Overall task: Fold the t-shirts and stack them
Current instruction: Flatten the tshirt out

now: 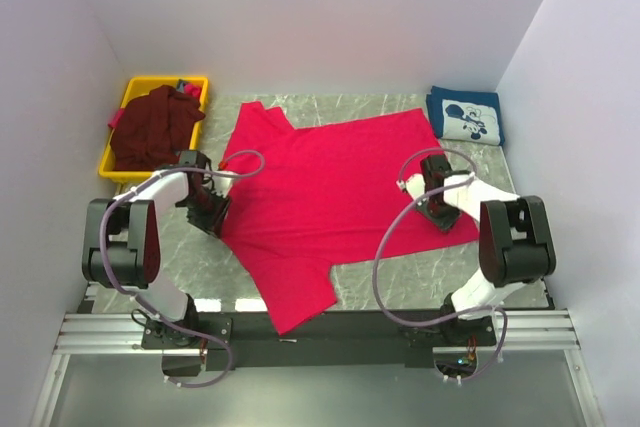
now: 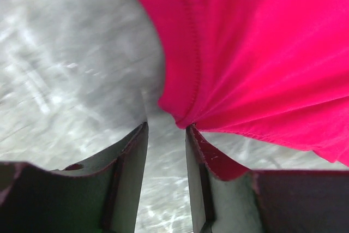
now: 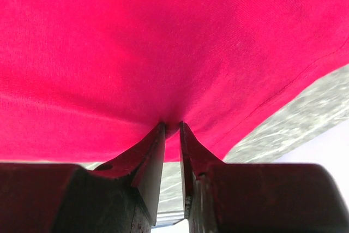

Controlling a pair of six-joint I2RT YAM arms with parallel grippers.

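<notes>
Red t-shirt (image 1: 330, 197) edges at left gripper (image 2: 166, 126), right gripper (image 3: 172, 124).

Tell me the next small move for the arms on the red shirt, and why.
Probably finish closing the left gripper on the red t-shirt before lifting anything. The right gripper pinches puckered cloth between nearly shut jaws; the left's jaws show bare table between them, the hem only gathered at their tips.

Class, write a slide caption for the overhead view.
Left hand and right hand at opposite edges of spread red t-shirt; maroon t-shirt in yellow bin, navy t-shirt folded.
</notes>
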